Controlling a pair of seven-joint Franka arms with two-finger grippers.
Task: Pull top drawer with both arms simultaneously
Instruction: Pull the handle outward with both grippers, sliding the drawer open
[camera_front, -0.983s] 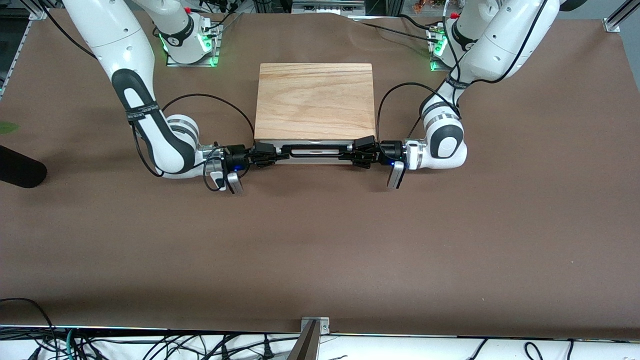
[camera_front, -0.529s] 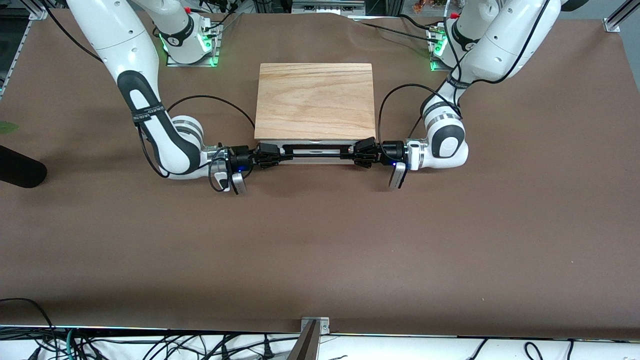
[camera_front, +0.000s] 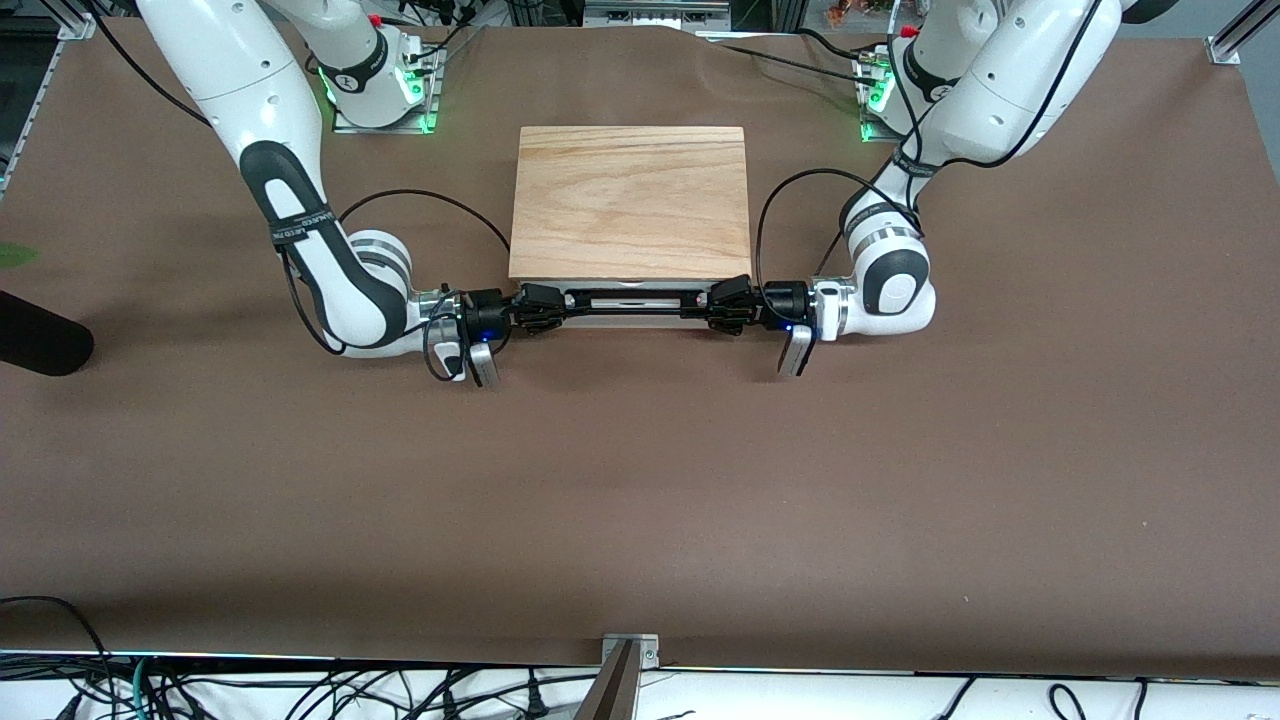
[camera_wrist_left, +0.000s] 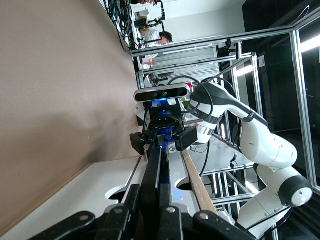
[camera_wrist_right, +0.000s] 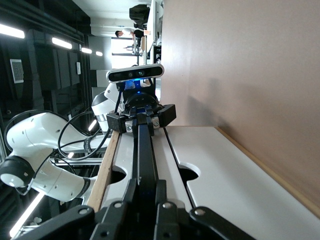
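Front view: brown table (camera_front: 640, 500) filling nearly the whole frame, robot bases along its edge farthest from the camera. Oak-grain cabinet (camera_front: 630, 200) standing midway between the table's two ends, closer to the bases' edge than to the camera's edge. Right arm (camera_front: 300, 230) bent down from its base toward the cabinet's front; left arm (camera_front: 900, 270) doing likewise from its own end. Top drawer (camera_front: 630, 299) at the cabinet's front, only a thin strip of white panel showing just past the cabinet's top edge, barely out. Black bar handle (camera_front: 630, 308) running along that front. Right gripper (camera_front: 545, 309) at the handle end toward the right arm's end of the table, left gripper (camera_front: 712, 310) at the handle end toward the left arm's end.

Left wrist view: left gripper (camera_wrist_left: 156, 210) pinching the handle (camera_wrist_left: 152, 175), fingers (camera_wrist_left: 132, 200) pressed against the bar; white drawer front (camera_wrist_left: 100, 195) beside it; right gripper (camera_wrist_left: 162, 137) gripping the bar's other end.

Right wrist view: right gripper (camera_wrist_right: 145, 210) likewise clamped on the handle (camera_wrist_right: 145, 160), white drawer front (camera_wrist_right: 220, 170) alongside, notch cut into its top edge.
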